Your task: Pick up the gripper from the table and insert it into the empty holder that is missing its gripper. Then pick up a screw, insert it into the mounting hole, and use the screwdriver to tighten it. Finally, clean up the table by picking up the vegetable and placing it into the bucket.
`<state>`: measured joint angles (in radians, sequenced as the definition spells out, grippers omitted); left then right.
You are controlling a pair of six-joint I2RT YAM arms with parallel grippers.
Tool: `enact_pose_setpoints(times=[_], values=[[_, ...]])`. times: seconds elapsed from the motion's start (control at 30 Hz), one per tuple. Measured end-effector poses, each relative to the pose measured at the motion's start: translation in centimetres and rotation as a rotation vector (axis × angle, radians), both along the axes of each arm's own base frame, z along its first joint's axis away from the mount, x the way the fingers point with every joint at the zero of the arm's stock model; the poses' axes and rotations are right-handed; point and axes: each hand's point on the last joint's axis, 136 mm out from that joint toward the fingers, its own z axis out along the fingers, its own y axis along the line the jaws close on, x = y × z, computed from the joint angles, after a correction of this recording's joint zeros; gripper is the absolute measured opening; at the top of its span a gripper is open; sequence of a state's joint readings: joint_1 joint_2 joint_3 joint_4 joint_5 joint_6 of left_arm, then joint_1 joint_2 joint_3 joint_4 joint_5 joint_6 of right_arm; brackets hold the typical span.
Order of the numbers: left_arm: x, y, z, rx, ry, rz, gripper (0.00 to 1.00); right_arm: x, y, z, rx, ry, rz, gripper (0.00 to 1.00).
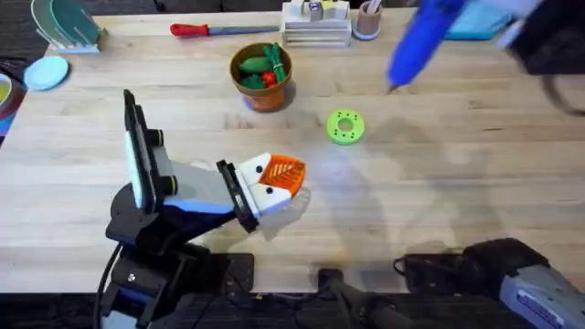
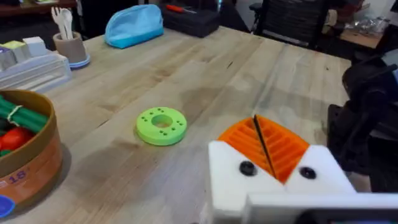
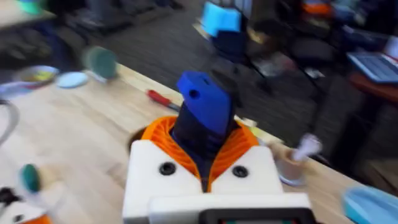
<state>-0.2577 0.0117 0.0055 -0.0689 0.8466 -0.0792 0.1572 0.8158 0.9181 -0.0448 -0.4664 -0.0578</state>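
My right gripper [image 3: 203,149] is shut on the blue screwdriver [image 3: 202,112], whose body stands between the orange fingers. In the overhead view the screwdriver [image 1: 422,44] hangs tilted high above the table's [image 1: 439,164] far right, bit pointing down and left, with the right gripper [image 1: 477,20] large and blurred. My left gripper [image 1: 285,175] lies low over the table's middle, its two orange fingers [image 2: 280,146] pressed together with nothing between them. The brown-orange bucket [image 1: 262,80] holds green and red vegetable pieces [image 1: 259,67]. The loose gripper piece and the empty holder are out of view.
A green ring-shaped disc [image 1: 345,127] lies right of the bucket. A red-handled tool [image 1: 208,29], a clear tray stack [image 1: 316,26] and a cup [image 1: 367,20] line the far edge. A blue pouch [image 2: 134,26] sits farther back.
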Motion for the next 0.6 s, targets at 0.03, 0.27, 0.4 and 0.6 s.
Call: enact_pose_setpoints(times=[0.03, 0.27, 0.4, 0.6], values=[[0.0, 0.0, 0.0, 0.000, 0.000, 0.001, 0.009, -0.5, 1.4, -0.1, 0.021, -0.022, 0.048, 0.022], [0.0, 0.0, 0.0, 0.000, 0.000, 0.002, 0.009, -5.1, 9.6, -0.1, 0.119, -0.102, 0.360, 0.022], [0.0, 0.0, 0.0, 0.000, 0.000, 0.002, 0.009, -7.7, 13.5, 1.0, 0.163, -0.150, 0.512, 0.022], [0.0, 0.0, 0.0, 0.000, 0.000, 0.002, 0.009, -9.7, 17.5, -0.1, 0.172, -0.129, 0.646, 0.022]])
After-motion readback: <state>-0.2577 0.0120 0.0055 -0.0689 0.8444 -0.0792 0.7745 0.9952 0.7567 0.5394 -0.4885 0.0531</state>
